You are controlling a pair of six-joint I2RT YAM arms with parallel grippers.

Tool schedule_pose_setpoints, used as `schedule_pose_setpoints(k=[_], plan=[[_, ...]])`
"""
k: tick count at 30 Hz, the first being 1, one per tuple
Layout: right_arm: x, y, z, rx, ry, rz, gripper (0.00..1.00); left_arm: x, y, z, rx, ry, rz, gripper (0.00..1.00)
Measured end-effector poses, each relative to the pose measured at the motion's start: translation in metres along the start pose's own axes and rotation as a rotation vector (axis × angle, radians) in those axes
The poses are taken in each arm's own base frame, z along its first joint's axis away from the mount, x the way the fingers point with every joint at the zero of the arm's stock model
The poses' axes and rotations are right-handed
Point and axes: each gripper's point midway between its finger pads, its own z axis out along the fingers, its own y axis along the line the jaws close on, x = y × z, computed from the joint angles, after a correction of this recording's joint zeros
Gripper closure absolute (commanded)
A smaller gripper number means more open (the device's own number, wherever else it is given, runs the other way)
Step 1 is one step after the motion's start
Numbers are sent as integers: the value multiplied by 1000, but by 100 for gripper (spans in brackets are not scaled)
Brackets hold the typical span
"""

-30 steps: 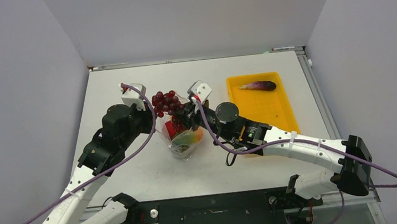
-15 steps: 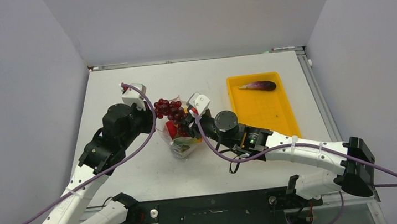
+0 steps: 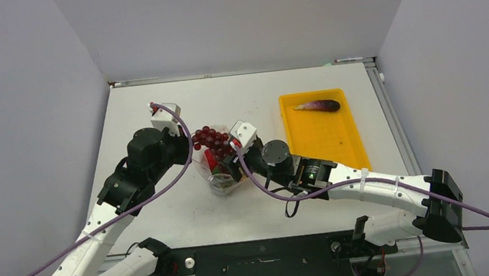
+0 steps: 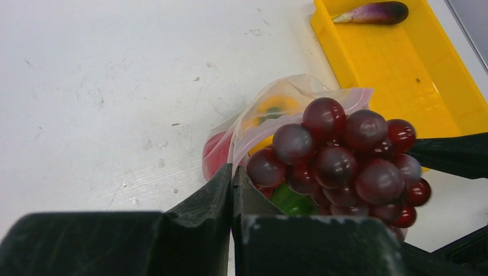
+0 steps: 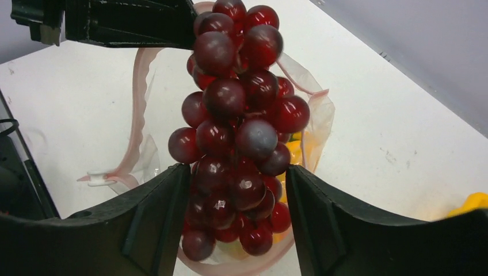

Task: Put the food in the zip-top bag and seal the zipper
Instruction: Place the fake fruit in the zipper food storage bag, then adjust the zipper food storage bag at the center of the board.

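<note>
Partly inside zip-top bag [image 4: 248,133]: grape bunch [image 4: 345,158]

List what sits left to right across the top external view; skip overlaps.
Left gripper → dark red plastic grape bunch → yellow plastic tray holding a dark purple toy eggplant. Skipped: clear dotted zip-top bag and right gripper, both overlapping the grapes.

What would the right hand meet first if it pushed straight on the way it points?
The grape bunch, sitting between the spread fingers of the right hand. Past it, the open zip-top bag, though depth is unclear.
</note>
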Motion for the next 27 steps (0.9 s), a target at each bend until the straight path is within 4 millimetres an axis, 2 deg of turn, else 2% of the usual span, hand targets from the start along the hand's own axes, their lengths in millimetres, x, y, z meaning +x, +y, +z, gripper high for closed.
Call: schedule_pose_setpoints(k=[4, 10, 20, 24, 27], plan=[[-4, 1, -1, 4, -1, -3, 34, 0, 0, 0, 0, 0, 0, 100], [-23, 0, -2, 21, -40, 7, 34, 0, 0, 0, 0, 0, 0, 100], [-50, -17, -9, 124, -69, 108, 52, 0, 0, 0, 0, 1, 1, 100], [-51, -29, -15, 203, -40, 175, 53, 0, 0, 0, -1, 2, 1, 100], [-40, -33, -18, 240, 0, 212, 53, 0, 0, 0, 0, 2, 1, 100]])
